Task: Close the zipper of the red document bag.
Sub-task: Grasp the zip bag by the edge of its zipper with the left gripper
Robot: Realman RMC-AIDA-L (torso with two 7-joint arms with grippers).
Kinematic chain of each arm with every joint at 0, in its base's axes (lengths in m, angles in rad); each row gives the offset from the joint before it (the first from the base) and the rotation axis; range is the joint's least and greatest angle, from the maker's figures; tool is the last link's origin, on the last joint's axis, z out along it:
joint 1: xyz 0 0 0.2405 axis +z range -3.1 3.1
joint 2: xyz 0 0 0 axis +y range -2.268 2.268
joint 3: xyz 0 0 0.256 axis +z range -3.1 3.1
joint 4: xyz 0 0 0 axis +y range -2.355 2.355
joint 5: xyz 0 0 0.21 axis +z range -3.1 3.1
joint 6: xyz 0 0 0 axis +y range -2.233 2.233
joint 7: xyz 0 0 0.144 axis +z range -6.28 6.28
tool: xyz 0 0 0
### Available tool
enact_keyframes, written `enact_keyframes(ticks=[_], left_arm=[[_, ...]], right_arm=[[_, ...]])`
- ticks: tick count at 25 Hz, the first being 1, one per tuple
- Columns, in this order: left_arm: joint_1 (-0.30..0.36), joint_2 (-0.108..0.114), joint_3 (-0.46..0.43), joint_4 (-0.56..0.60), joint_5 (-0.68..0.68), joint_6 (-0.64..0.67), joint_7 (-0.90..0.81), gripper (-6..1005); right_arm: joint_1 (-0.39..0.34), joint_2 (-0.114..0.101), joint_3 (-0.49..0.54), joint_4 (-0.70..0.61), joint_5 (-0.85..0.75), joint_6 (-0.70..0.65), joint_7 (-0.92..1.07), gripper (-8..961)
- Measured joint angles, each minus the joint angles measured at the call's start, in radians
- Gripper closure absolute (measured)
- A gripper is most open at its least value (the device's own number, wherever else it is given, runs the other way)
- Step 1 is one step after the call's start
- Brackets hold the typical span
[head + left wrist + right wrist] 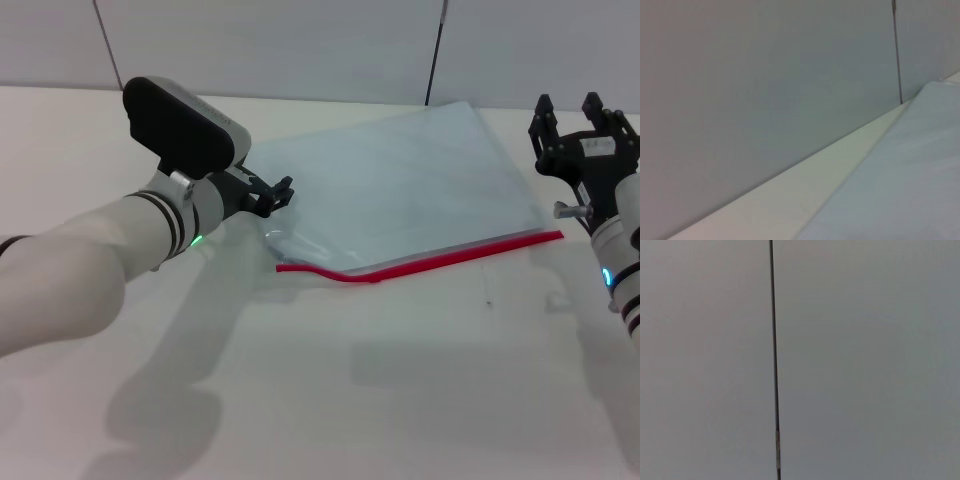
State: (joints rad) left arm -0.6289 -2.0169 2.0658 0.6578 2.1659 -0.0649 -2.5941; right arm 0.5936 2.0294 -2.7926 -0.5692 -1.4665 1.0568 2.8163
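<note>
The red document bag (400, 185) lies flat on the white table, a translucent pale blue-grey pouch. Its zipper (450, 256) is a thin red strip along the near long edge, kinked toward its left end (300, 268). My left gripper (277, 196) is low at the bag's left corner, just above the zipper's left end. My right gripper (568, 108) hangs raised beyond the bag's right side, open and holding nothing. The left wrist view shows part of the bag's surface (900, 190); the right wrist view shows only wall.
A grey panelled wall (300, 40) with a dark vertical seam (435, 50) stands behind the table. White tabletop (400, 380) stretches in front of the bag. A strip of table (805, 185) runs between bag and wall.
</note>
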Motion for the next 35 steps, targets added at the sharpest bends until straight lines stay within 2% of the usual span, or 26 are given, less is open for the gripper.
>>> enact_keyframes(ticks=[11,35], left_arm=[[-0.063,-0.01,0.0,-0.07,0.0,0.058,0.0,249],[-0.124,-0.012,0.005,-0.112,-0.005,0.079,0.0,251]], right_arm=[[0.002,0.0,-0.001,-0.001,0.0,0.0,0.0,411],[0.015,0.0,0.001,-0.004,0.0,-0.015,0.0,412]])
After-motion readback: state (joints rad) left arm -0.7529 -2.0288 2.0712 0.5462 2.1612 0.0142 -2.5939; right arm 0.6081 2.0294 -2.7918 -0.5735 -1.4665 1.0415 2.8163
